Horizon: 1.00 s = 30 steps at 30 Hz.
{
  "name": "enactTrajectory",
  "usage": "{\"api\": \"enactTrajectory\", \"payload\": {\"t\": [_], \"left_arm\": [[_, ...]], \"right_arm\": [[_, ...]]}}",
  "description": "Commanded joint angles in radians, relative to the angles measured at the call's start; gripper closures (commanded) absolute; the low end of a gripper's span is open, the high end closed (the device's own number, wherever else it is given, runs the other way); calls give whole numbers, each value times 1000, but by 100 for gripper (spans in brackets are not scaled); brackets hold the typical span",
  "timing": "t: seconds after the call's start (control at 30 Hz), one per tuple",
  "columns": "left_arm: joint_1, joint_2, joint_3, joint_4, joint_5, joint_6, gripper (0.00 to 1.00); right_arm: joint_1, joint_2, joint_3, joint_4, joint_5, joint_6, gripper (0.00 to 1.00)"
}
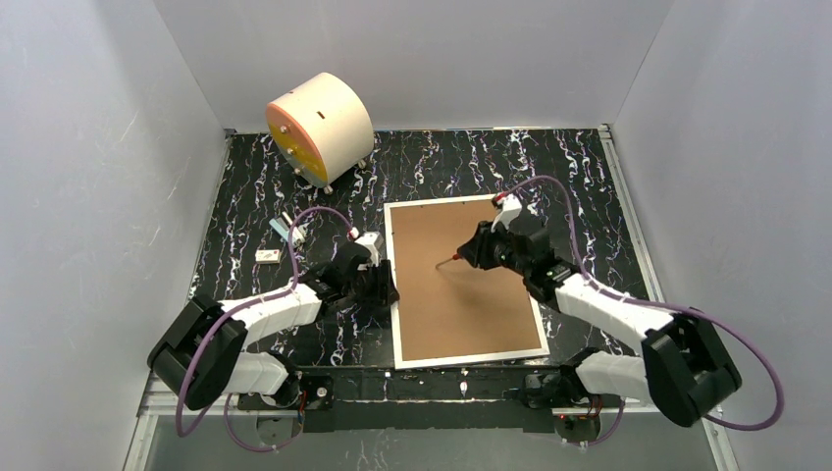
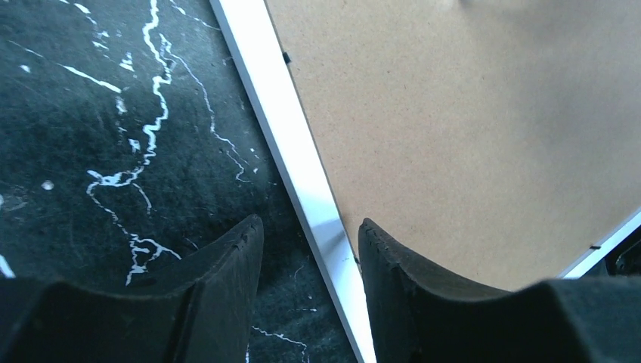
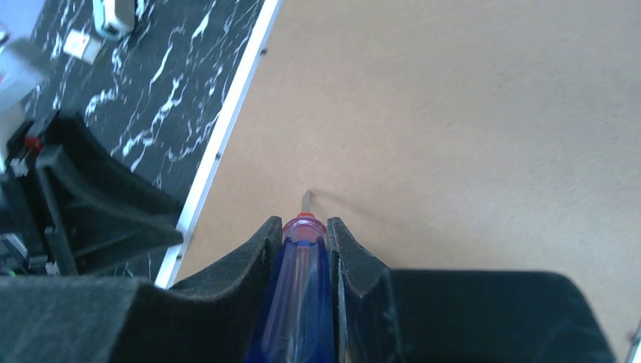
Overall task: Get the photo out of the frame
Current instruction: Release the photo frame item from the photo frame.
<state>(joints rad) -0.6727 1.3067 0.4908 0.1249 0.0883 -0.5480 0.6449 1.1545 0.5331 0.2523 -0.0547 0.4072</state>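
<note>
the frame (image 1: pixel 471 358) lies face down in the middle of the overhead view, on the black worktop (image 1: pixel 442 167) veined with white, its brown back panel (image 1: pixel 461 314) turned up. the photo shows in no view; we judge it sits under that panel. the right jaws are clenched on a screwdriver (image 3: pixel 298 295), their fingers (image 3: pixel 355 265) pinching the clear blue handle just behind the red collar. the short metal tip points toward the left part of the panel, close to the board; whether it touches we cannot tell. the left jaws are released and hold nothing. one of their fingers (image 2: pixel 219 280) is over the worktop and the other over the panel, so they straddle the frame's white left rim.

we take the step in hand to be freeing the back panel. small dark tabs (image 2: pixel 286 57) sit at the seam between rim and board, and we reckon these are what the tip must turn or lift. to do it well, we would bring the tip low and flat to one tab and push along the seam rather than down. the left jaws could steady the rim so the frame does not skate on the smooth worktop. the board looks stiff, matt and finely fibrous, easy to scar. the rim is thin and glossy, offering little to pinch. a cream cylinder (image 1: pixel 319 123) with an orange face stands in the upper left, well apart.
</note>
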Motion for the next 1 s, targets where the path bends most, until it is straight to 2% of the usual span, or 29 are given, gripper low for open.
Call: {"api": "enactTrajectory", "payload": {"t": [0.0,0.23,0.43,0.73,0.97], "left_arm": [[40,-40,10,-22,16,-11,52],[150,-27,36,46,121,-36,47],[222,86,130,81,142,-52,44],[275,255,201,124,133,-75,49],[280,338,208,173,152,-83,51]], "right_arm": [[-105,95,102,166,-184,65,99],[-180,325,213,342,-275,113,99],[-198,489,312,437,-350,134,99],[-207,662,381,559,-450,160,99],[-207,731,348,658,-480,154,99]]}}
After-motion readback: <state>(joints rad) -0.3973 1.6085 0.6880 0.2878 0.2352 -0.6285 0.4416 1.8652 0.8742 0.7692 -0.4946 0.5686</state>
